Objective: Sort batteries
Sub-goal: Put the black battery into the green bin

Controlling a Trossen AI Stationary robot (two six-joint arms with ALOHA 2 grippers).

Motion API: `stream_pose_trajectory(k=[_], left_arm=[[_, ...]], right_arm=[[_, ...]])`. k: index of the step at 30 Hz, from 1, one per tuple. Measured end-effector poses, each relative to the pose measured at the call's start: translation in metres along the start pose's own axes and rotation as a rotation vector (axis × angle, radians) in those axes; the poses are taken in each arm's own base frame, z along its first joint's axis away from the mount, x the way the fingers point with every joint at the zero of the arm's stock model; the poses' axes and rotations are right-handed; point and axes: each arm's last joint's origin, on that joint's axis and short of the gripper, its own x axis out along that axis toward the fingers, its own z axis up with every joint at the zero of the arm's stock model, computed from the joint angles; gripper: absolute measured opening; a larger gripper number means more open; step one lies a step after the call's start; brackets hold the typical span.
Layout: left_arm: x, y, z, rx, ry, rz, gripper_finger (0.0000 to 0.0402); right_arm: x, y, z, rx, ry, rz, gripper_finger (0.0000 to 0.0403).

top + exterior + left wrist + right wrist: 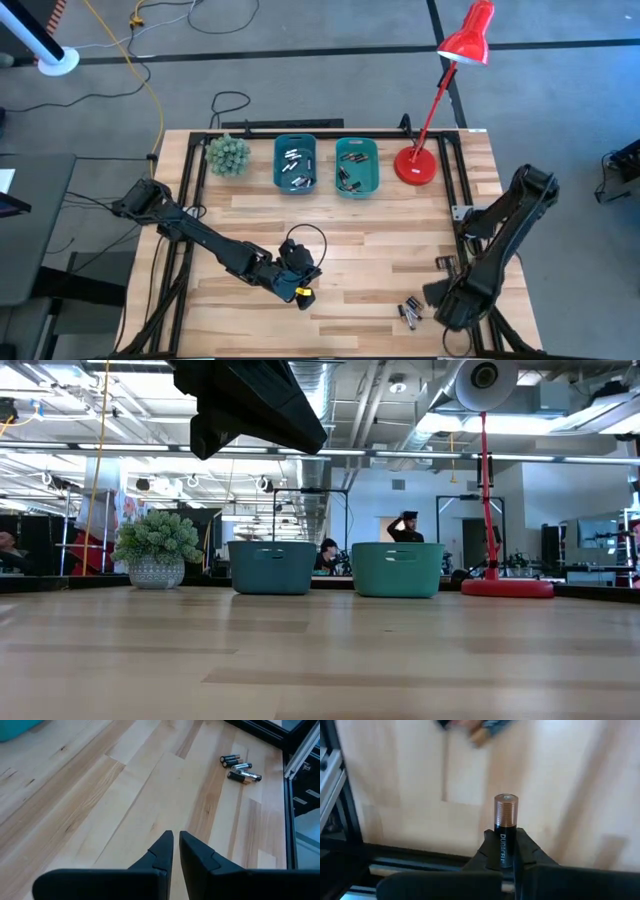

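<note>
Several loose batteries (410,313) lie on the wood near the table's near right corner; the left wrist view shows the same group of batteries (240,768) ahead of the fingers. More batteries lie inside two teal bins (296,163) (357,165) at the far edge. My right gripper (504,837) is just right of the loose group (442,300) and is shut on one black, copper-topped battery (505,817). My left gripper (176,842), with its yellow tag (303,293), hovers over the near middle of the table, shut and holding nothing. My right gripper pinches the battery between its two fingers by the black lower body (501,845). The battery lies along the fingers, and its copper-coloured end (506,805) sticks out past the fingertips. It touches nothing else that I can see; the table shows blurred behind it.
A potted plant (228,155) stands left of the bins and a red desk lamp's base (416,166) right of them. A black cable loop (305,240) lies by my left gripper. Black frame rails run along the table's sides (470,215). Bare wood spans the middle.
</note>
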Motion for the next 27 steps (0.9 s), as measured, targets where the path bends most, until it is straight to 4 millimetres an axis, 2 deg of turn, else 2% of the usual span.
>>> stream_pose_trajectory(k=[5, 8, 13, 17, 20, 23, 27], left_arm=[[0.004, 0.006, 0.005, 0.008, -0.007, 0.019, 0.0026], [0.007, 0.009, 0.003, 0.100, -0.023, 0.013, 0.0026], [0.008, 0.030, -0.023, 0.105, -0.029, -0.037, 0.0026], [-0.002, 0.056, -0.044, 0.031, -0.057, -0.080, 0.0026], [-0.017, 0.076, -0.048, -0.002, -0.112, -0.116, 0.0026], [-0.031, 0.100, -0.048, -0.006, -0.145, -0.110, 0.0026], [-0.046, 0.123, -0.040, 0.011, -0.162, -0.147, 0.0026]], right_arm=[[-0.027, -0.022, -0.004, 0.177, -0.149, -0.018, 0.0009], [-0.042, -0.039, -0.001, 0.245, -0.260, -0.021, 0.0013], [-0.065, -0.075, 0.016, 0.459, -0.420, -0.051, 0.0015], [-0.093, -0.108, 0.043, 0.495, -0.523, -0.066, 0.0015], [-0.112, -0.141, 0.067, 0.533, -0.576, -0.106, 0.0015], [-0.127, -0.184, 0.091, 0.608, -0.606, -0.161, 0.0015], [-0.134, -0.246, 0.120, 0.670, -0.587, -0.147, 0.0014]])
